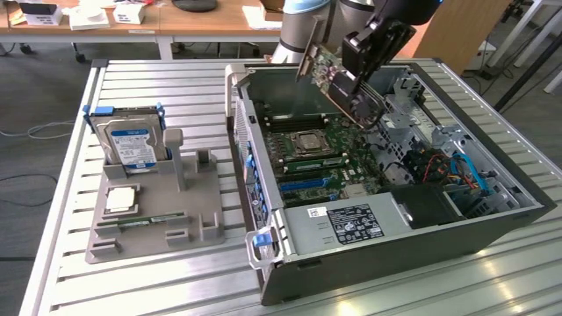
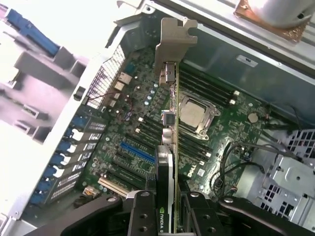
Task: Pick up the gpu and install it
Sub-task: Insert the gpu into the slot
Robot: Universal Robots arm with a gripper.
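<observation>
Noted claw [image 2: 170, 220] clamped on the gpu [image 2: 167, 162], holding it tilted over the motherboard [image 1: 316, 164] of the open computer case [image 1: 395, 250], not seated in any slot. Noted silvery bracket [image 2: 175, 42] at the end away from the claw. Recorded hard drive [image 1: 131, 141] upright in grey holder [image 1: 154, 204] on counter [image 1: 158, 283].

gpu [image 1: 323, 69] above the computer case [image 1: 422, 253]
</observation>
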